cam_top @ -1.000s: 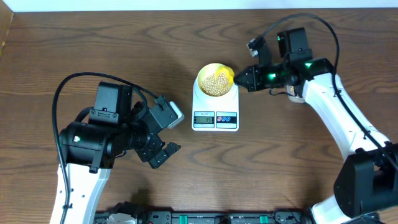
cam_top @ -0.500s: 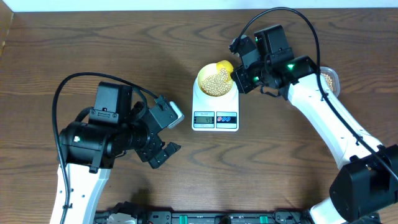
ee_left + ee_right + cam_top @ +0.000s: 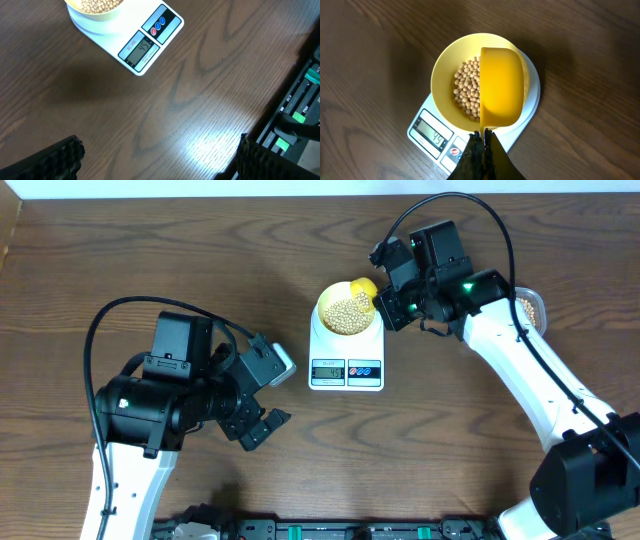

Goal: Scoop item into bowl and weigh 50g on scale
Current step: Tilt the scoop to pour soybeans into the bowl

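Right wrist: bowl [image 3: 442, 70] beyond fingers [image 3: 472, 156] gripping scoop [image 3: 501, 85].

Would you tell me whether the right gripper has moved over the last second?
Yes. The right gripper, shut on the bright-yellow plastic scoop, shifted left toward the white rectangular digital scale, then held still.

The beans [image 3: 466, 92] are showing beige-tan, the bowl [image 3: 445, 70] pale yellow and the scoop [image 3: 501, 85] a deeper orange-yellow. The scale [image 3: 116, 31] is showing white, its display [image 3: 141, 48] grey with dark digits, beside a red button [image 3: 154, 31] and two blue buttons [image 3: 161, 23]. The table [image 3: 150, 260] is showing dark brown, wavy wood grain. The left arm [image 3: 160, 405] is looking black, the right arm [image 3: 530, 370] white with green lights glowing.
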`<state>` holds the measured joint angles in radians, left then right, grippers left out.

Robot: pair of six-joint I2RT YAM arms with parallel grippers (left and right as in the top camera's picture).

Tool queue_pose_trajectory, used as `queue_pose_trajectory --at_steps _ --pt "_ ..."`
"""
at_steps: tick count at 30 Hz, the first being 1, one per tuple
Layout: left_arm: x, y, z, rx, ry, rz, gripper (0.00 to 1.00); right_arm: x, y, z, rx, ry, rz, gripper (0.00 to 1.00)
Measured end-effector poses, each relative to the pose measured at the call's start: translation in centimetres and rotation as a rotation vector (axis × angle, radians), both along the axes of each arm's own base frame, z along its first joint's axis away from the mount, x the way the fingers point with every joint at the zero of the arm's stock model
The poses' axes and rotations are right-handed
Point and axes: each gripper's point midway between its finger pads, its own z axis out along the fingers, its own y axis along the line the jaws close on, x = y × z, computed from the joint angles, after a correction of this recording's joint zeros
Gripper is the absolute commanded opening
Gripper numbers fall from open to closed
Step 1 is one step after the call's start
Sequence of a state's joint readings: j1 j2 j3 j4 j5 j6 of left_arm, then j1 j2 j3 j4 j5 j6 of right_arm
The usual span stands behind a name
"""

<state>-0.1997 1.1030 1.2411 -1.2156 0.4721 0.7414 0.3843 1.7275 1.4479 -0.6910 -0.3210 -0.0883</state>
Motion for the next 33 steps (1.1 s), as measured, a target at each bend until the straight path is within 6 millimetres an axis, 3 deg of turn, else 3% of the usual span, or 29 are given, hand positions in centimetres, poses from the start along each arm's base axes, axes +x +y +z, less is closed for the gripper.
queue_pose_trajectory --at_steps 33 --pt "0.0 0.0 -0.01 0.0 0.0 0.0 1.0 0.0 0.07 0.26 0.021 0.012 -0.01 0.01"
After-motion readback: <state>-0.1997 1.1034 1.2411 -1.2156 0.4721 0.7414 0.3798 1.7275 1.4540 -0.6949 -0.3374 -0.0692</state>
